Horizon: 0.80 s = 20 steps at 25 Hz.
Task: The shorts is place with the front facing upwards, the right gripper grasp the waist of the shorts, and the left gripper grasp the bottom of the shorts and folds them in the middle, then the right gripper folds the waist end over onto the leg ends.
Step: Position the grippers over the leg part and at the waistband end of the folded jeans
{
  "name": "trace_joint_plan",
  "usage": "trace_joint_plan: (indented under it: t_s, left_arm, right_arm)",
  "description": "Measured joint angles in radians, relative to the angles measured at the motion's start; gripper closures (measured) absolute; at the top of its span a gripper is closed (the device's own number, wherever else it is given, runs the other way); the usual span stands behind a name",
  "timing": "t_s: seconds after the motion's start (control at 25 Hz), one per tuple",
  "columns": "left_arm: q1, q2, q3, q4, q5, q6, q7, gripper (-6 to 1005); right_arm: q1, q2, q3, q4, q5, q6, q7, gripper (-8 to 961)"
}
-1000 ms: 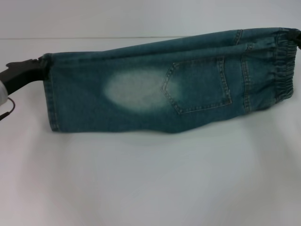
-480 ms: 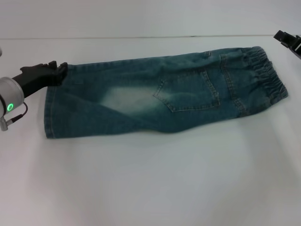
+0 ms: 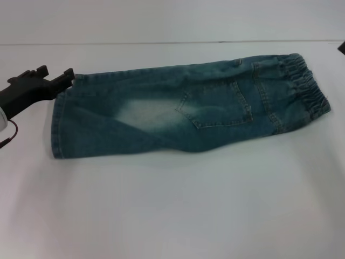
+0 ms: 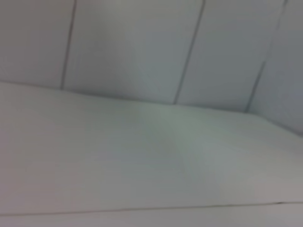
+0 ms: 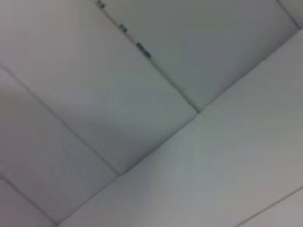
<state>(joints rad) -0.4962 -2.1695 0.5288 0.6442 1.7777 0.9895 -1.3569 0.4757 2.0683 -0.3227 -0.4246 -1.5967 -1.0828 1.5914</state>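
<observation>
The blue denim shorts [image 3: 183,110] lie flat on the white table [image 3: 178,210], folded lengthwise with a back pocket facing up. The elastic waist [image 3: 304,81] points right and the leg hems [image 3: 58,127] point left. My left gripper [image 3: 55,73] is at the far corner of the leg hems, open, with its black fingers just off the cloth. Only a dark sliver of my right gripper [image 3: 342,47] shows at the right edge, away from the waist. Neither wrist view shows the shorts.
White tabletop [image 4: 142,161] and pale wall panels [image 5: 94,71] fill both wrist views. The table's far edge [image 3: 161,42] runs behind the shorts. Bare table lies in front of the shorts.
Both grippers let go and the shorts dropped from hanging to lying flat. My left gripper has backed slightly left off the hem. My right gripper has drawn almost out of view.
</observation>
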Motion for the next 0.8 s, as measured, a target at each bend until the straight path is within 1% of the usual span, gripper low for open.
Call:
trace_joint_plan:
  t_s: [0.08,0.16,0.32,0.52,0.64,0.8]
  left_arm:
    - [0.011,-0.001,0.001,0.0,-0.012,0.046,0.016,383]
    - [0.02,-0.001,0.006,-0.003,-0.021,0.083,0.024,298]
    - [0.029,-0.001,0.017,-0.013,-0.026,0.145,0.025,124]
    - [0.033,-0.001,0.069,-0.02,-0.027,0.181,0.025,87]
    - [0.033,-0.001,0.095,-0.033,-0.027,0.175,0.025,65]
    - [0.033,-0.001,0.103,-0.042,-0.028,0.171,0.026,66]
  right_arm:
    - [-0.022,-0.002,-0.017,0.0,-0.001,-0.033,-0.031,276]
    - [-0.039,0.0,-0.044,0.0,-0.001,-0.037,-0.056,203]
    - [-0.05,0.004,-0.1,-0.001,-0.002,0.002,-0.082,57]
    - [-0.036,0.007,-0.155,0.003,-0.003,0.089,-0.083,-3]
    - [-0.022,0.007,-0.187,0.003,-0.003,0.131,-0.077,-2]
    - [-0.003,0.007,-0.208,0.002,-0.003,0.16,-0.077,0]
